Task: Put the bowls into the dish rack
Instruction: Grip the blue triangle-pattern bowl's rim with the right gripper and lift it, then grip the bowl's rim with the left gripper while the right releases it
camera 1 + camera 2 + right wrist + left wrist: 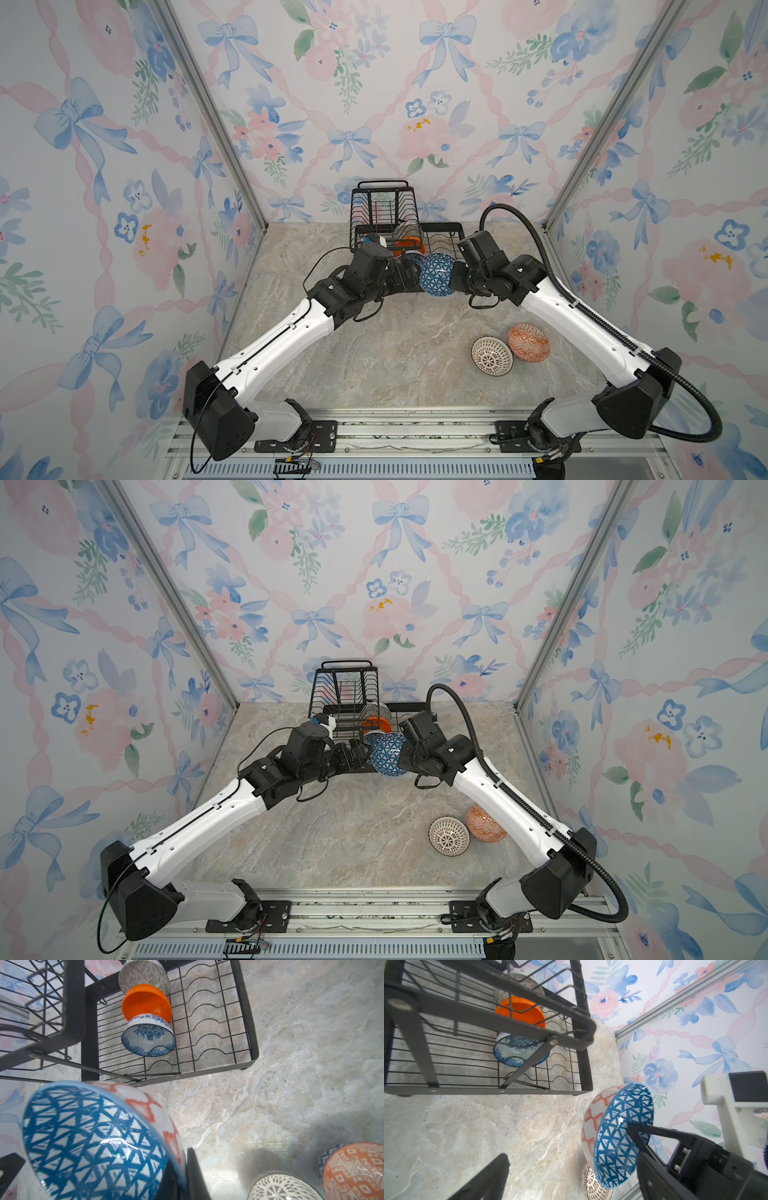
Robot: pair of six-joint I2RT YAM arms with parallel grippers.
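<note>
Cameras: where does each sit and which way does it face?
Both top views: high at the near edge, looking down over the table; left arm and right arm show whole, dish rack beyond them.
Left wrist: on the left arm, looking past the open left gripper at the triangle-patterned bowl and the rack.
Right wrist: on the right arm, looking along the right gripper, shut on that bowl's rim, toward the rack.
Shared: both wrist views show that bowl and the racked orange bowl.

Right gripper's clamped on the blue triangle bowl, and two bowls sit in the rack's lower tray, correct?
Three, not two: right wrist view shows the pale green bowl, orange bowl and blue-floral bowl in the lower tray of the dish rack.
</note>
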